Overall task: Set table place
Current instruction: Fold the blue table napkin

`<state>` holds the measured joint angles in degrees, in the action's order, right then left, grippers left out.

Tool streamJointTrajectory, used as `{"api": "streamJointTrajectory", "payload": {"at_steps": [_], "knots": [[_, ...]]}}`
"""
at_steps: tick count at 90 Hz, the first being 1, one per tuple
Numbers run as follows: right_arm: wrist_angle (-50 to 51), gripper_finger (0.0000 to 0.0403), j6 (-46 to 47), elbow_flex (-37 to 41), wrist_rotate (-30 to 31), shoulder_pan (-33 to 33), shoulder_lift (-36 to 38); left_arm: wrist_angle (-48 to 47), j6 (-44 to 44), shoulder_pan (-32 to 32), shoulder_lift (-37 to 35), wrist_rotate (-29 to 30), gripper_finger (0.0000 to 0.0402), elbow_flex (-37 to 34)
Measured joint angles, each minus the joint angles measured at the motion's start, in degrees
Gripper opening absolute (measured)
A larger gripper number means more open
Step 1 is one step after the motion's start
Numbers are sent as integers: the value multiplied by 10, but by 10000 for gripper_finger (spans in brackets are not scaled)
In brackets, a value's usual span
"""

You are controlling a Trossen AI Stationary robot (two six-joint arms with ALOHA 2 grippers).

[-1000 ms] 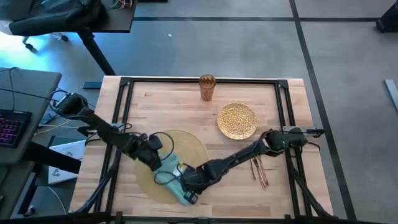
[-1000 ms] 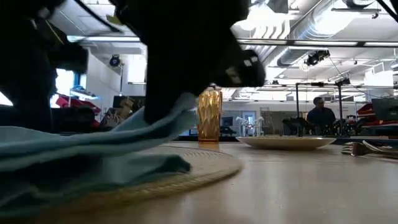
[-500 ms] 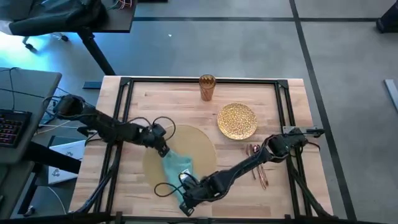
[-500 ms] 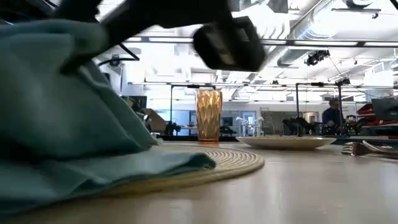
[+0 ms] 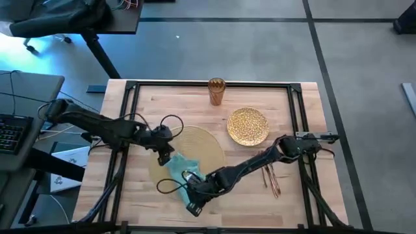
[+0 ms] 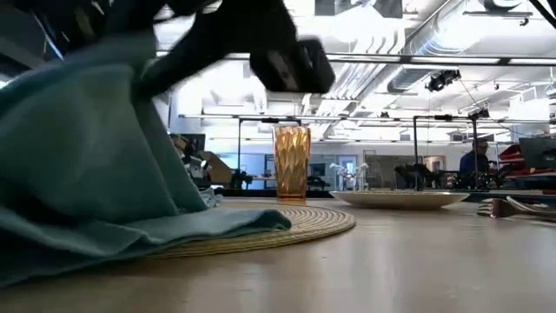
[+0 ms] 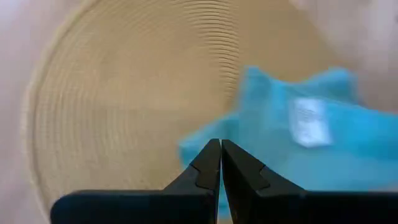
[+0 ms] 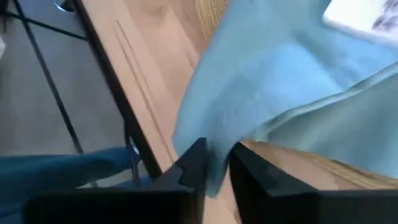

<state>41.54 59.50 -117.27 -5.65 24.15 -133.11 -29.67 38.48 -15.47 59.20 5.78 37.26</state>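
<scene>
The teal napkin [image 5: 178, 170] lies over the near left part of the round pale-gold placemat [image 5: 198, 148] and rises like a tent in the low view [image 6: 95, 165]. My left gripper [image 5: 166, 155] is shut at the napkin's far end. My right gripper [image 5: 190, 194] is shut on its near end, by the table's near edge. The gold plate [image 5: 247, 125] and the amber cup [image 5: 216, 91] stand farther back. Fork, spoon and knife [image 5: 270, 175] lie to the right. My left gripper has its shut fingertips [image 7: 211, 155] on the napkin's far corner [image 7: 194, 144], coming from the table's left; the fingertips hide the exact spot of the pinch. My right gripper pinches a fold of the napkin's near edge [image 8: 211, 140] between its two fingers. The cloth is lifted there and hangs slack toward the placemat.
The black rail frame [image 5: 130, 117] runs around the tabletop. A grey desk with a keyboard [image 5: 13, 130] stands left of the table. Bare wood shows left of the placemat and between plate and cup.
My left gripper went toward the far edge and my right gripper toward the near edge, then back a little. The napkin, bunched between them before, has been drawn out into a longer strip and lifted, and hangs slacker now.
</scene>
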Motion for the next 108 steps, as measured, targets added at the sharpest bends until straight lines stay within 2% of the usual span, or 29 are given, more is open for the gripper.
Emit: {"api": "streamJointTrajectory", "payload": {"at_steps": [5, 12, 21, 37, 57, 69, 83, 99, 108], "knots": [[30, 114, -4, -1, 8, -5, 14, 2, 29, -26, -18, -7, 0, 4], [84, 148, 3, -1, 52, -15, 23, 4, 68, -65, -35, -4, 0, 7], [126, 175, -4, 0, 77, -43, 19, 2, 105, -111, -41, 12, 0, 6], [108, 178, -61, 0, 83, -100, -18, 4, 135, -168, -36, 47, 0, 6], [85, 175, -118, 0, 35, -147, -50, 5, 140, -192, -36, 49, 0, 6], [41, 154, -134, 0, 37, -149, -50, 5, 139, -195, -36, 59, 0, 6], [30, 99, -141, 0, 30, -149, -50, 5, 139, -194, -36, 84, 0, 6], [-49, 23, -187, 0, -73, -138, -50, 6, 134, -194, -36, 100, 0, 6], [-81, 4, -200, 0, -79, -124, -50, 6, 134, -194, -36, 103, 0, 6]]}}
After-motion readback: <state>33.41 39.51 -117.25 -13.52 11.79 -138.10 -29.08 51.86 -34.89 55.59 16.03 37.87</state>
